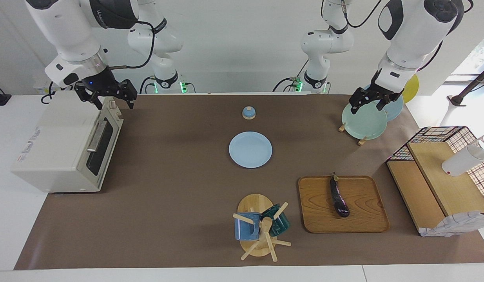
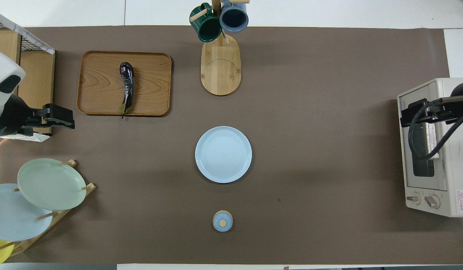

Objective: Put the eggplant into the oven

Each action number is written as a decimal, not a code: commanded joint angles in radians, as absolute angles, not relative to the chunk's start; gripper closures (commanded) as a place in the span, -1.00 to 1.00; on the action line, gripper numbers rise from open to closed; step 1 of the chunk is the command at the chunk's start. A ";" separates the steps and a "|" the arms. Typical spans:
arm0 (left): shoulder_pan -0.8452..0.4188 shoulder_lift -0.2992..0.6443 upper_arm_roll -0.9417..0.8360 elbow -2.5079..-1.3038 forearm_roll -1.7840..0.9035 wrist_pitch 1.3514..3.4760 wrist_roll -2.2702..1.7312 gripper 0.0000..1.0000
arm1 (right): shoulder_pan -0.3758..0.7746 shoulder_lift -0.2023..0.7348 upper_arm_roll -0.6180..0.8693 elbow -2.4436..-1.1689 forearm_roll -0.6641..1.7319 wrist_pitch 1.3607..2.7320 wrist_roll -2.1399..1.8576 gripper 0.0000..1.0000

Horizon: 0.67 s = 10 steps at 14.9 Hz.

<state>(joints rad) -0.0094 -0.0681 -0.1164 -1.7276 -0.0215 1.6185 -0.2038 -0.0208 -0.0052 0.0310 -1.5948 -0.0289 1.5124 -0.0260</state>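
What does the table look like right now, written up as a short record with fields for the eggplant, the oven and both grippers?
eggplant: lying on the wooden tray, toward the left arm's end of the table
oven: at the right arm's end of the table, door closed
left gripper: open, empty, up over the table between the tray and the plate rack
right gripper: open, empty, up over the oven's top front edge
other items: blue plate mid-table, mug stand beside the tray
task progress: eggplant not yet picked up
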 commanded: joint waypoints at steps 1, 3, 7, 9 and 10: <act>0.002 -0.091 -0.124 -1.747 -0.037 1.634 -0.202 -1.00 | -0.029 -0.014 0.037 -1.601 -0.031 1.525 -0.018 -1.00; 0.002 -0.091 -0.124 -1.746 -0.037 1.634 -0.202 -1.00 | -0.029 -0.014 0.037 -1.601 -0.031 1.523 -0.009 -1.00; 0.000 -0.091 -0.124 -1.746 -0.037 1.643 -0.210 -1.00 | -0.026 -0.014 0.038 -1.603 -0.031 1.525 -0.011 -1.00; 0.000 -0.091 -0.124 -1.750 -0.038 1.655 -0.213 -1.00 | -0.026 -0.014 0.046 -1.603 -0.029 1.523 -0.026 -1.00; 0.002 -0.091 -0.124 -1.752 -0.040 1.663 -0.215 -1.00 | -0.026 -0.017 0.045 -1.611 -0.029 1.526 -0.041 -1.00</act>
<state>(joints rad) -0.0094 -0.0683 -0.1170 -1.7276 -0.0226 1.6337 -0.2056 -0.0198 -0.0052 0.0365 -1.5950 -0.0289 1.5124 -0.0264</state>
